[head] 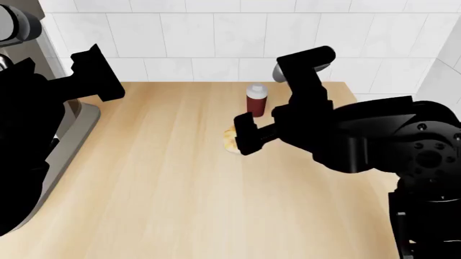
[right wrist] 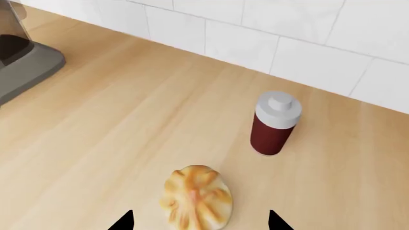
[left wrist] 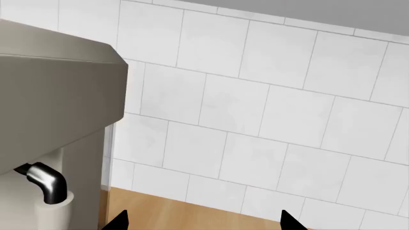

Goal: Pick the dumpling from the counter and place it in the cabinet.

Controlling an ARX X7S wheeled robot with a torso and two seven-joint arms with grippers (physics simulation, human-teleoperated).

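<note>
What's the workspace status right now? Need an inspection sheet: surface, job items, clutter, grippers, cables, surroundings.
Surface: light-wood counter, mostly bare.
Job's things: dumpling lies on the counter, not yet grasped; no cabinet in view.
Clutter: dark-red bottle with white cap stands upright just behind the dumpling, apart from it; grey machine at the counter's left end.
Grippers: right gripper open, fingertips either side of the dumpling, above it; left gripper open, empty, near the machine, facing the wall.
Cables: nothing seen.
Surroundings: white tiled wall behind the counter and at its right.
</note>
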